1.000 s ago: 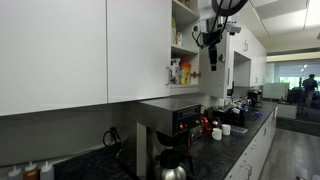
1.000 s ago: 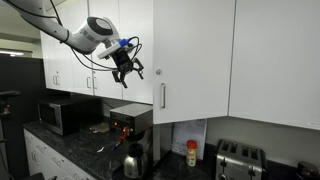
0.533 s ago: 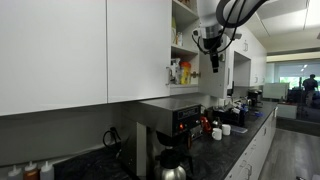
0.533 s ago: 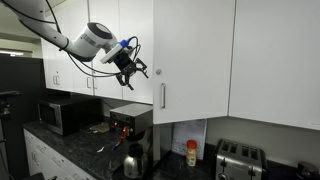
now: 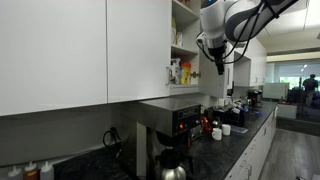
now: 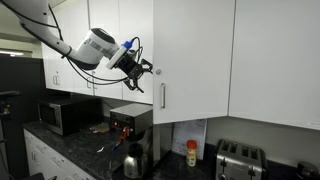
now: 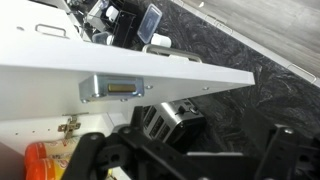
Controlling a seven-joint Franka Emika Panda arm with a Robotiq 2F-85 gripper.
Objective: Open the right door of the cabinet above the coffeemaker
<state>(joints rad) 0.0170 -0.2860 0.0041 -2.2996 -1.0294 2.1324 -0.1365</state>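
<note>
The white cabinet above the black coffeemaker (image 5: 172, 132) stands open, and its shelves with bottles (image 5: 182, 70) show in an exterior view. The right door (image 6: 195, 55) has a vertical handle (image 6: 163, 96) on its left edge, above the coffeemaker (image 6: 130, 135). My gripper (image 5: 218, 62) hangs in the air in front of the open shelves. It also shows just left of the door's edge (image 6: 142, 72). In the wrist view its dark fingers (image 7: 190, 160) are spread wide and hold nothing, below a white panel edge (image 7: 200, 78).
A toaster (image 6: 236, 157) and a yellow bottle (image 6: 192, 153) stand on the dark counter (image 5: 235, 135). A microwave (image 6: 58, 113) sits further along. Mugs and small items (image 5: 215, 128) crowd the counter beside the coffeemaker. More closed cabinet doors (image 6: 280, 55) line the wall.
My gripper has moved closer in at about the same height, shifting towards the door's handle edge. The door has not visibly moved.
</note>
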